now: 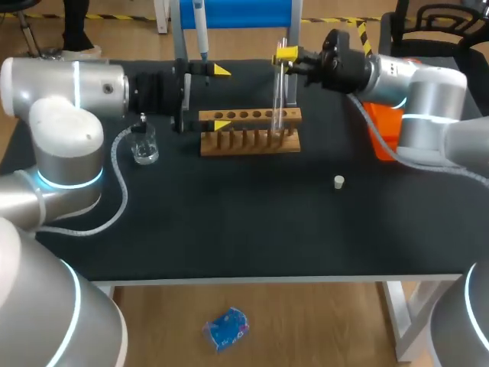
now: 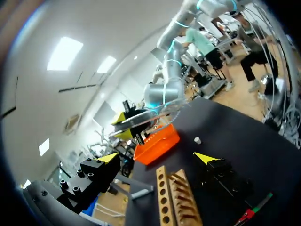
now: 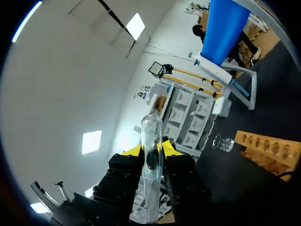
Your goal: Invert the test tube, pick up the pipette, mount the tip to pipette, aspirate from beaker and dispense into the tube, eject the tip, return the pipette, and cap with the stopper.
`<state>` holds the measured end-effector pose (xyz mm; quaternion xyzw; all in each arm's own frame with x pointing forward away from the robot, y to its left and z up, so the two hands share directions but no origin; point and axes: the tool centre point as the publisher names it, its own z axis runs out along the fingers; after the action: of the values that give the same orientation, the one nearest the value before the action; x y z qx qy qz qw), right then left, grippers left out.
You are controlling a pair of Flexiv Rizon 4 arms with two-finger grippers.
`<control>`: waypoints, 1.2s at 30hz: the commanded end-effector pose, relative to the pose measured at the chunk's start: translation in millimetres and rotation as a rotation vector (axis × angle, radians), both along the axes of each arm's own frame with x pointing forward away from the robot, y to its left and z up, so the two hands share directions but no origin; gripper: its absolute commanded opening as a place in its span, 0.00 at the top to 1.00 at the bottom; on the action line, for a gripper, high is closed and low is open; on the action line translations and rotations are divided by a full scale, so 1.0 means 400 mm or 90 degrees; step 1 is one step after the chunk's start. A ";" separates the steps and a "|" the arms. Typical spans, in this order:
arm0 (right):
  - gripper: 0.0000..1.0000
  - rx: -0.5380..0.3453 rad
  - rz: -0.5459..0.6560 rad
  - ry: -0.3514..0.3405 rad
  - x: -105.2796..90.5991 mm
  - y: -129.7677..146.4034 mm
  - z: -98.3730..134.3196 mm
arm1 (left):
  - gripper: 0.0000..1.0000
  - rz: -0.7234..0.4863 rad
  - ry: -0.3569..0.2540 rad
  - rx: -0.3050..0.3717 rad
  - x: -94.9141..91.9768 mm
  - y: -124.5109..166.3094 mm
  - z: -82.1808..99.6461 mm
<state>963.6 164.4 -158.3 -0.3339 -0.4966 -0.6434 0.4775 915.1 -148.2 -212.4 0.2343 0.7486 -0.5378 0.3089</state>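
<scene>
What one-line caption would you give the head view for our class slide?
Right arm's fingers hold the test tube roughly level at the wooden rack; left arm's fingers stand open beside it.

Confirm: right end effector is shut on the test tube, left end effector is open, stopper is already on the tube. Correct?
Not quite. The stopper is not on the tube; the head view shows it lying loose on the table. The rest stands: the right end effector is shut on the test tube, and the left end effector is open.
</scene>
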 end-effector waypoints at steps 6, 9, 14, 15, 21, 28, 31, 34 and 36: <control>1.00 -0.006 -0.018 0.041 0.012 -0.012 0.029 | 0.00 -0.012 -0.437 0.106 -0.023 0.008 -0.008; 1.00 -0.006 -0.018 0.041 0.012 -0.012 0.029 | 0.00 -0.012 -0.437 0.106 -0.023 0.008 -0.008; 1.00 -0.008 -0.006 0.074 0.019 -0.013 0.021 | 0.00 -0.047 -0.586 0.179 -0.037 -0.009 -0.011; 1.00 -0.017 0.001 0.094 0.022 -0.012 0.016 | 0.00 -0.040 -0.597 0.145 -0.041 -0.012 -0.010; 1.00 -0.045 0.026 0.171 0.031 -0.007 -0.020 | 0.00 -0.029 -0.657 0.127 -0.066 -0.034 -0.010; 1.00 -0.071 0.022 0.165 0.037 0.002 -0.067 | 0.00 -0.019 -0.639 0.098 -0.092 -0.077 -0.015; 1.00 -0.080 0.026 0.162 0.039 0.010 -0.088 | 0.00 -0.017 -0.618 0.067 -0.104 -0.097 -0.013; 1.00 -0.082 0.027 0.161 0.040 0.018 -0.104 | 0.00 -0.023 -0.576 0.052 -0.109 -0.119 -0.014; 1.00 -0.084 0.031 0.157 0.042 0.023 -0.112 | 0.00 -0.035 -0.569 0.043 -0.115 -0.131 -0.012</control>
<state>975.1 170.5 -197.4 -0.4357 -0.4810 -0.5525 0.5230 866.8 -194.6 -216.0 0.4755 0.5579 -0.3605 0.5768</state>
